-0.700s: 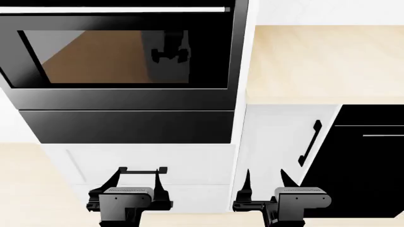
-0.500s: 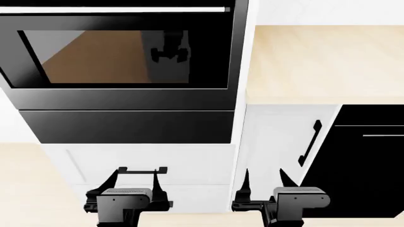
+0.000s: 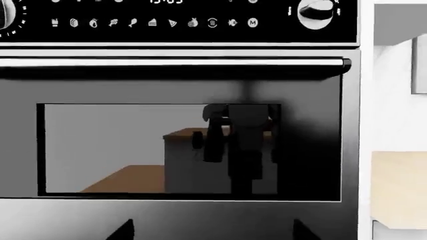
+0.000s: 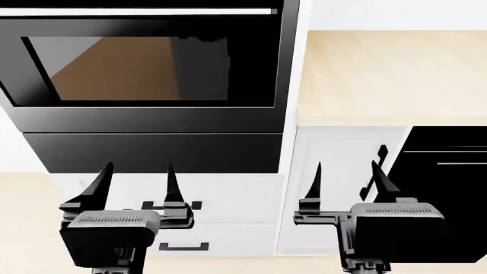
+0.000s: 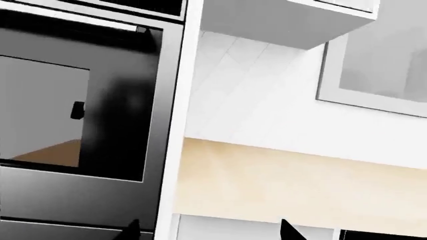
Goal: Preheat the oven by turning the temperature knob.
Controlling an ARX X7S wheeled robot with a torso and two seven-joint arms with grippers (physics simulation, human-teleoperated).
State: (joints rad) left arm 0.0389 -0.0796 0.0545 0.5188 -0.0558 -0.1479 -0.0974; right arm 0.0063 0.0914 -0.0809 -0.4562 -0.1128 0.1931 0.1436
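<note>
The glossy black oven (image 4: 152, 123) fills the upper left of the head view, with a dark glass window (image 4: 125, 68) and a silver bar handle (image 4: 152, 11). The left wrist view shows its control panel with a silver knob (image 3: 315, 11) at one end and a second knob (image 3: 4, 15) cut off by the frame edge, above the handle (image 3: 173, 62). My left gripper (image 4: 137, 171) is open and empty, in front of the oven's lower panel. It also shows in the left wrist view (image 3: 213, 230). My right gripper (image 4: 348, 168) is open and empty before the white cabinet, and shows in the right wrist view (image 5: 210, 230).
A beige countertop (image 4: 388, 74) lies right of the oven. Below it are a white cabinet door with a black handle (image 4: 373, 171) and a flat black appliance front (image 4: 449, 200). White drawers with black handles (image 4: 182, 246) sit under the oven. A wall cabinet (image 5: 287, 20) hangs above the counter.
Both arms have risen and their grippers now stand higher and larger in the head view. The dark reflection in the oven glass has shifted.
</note>
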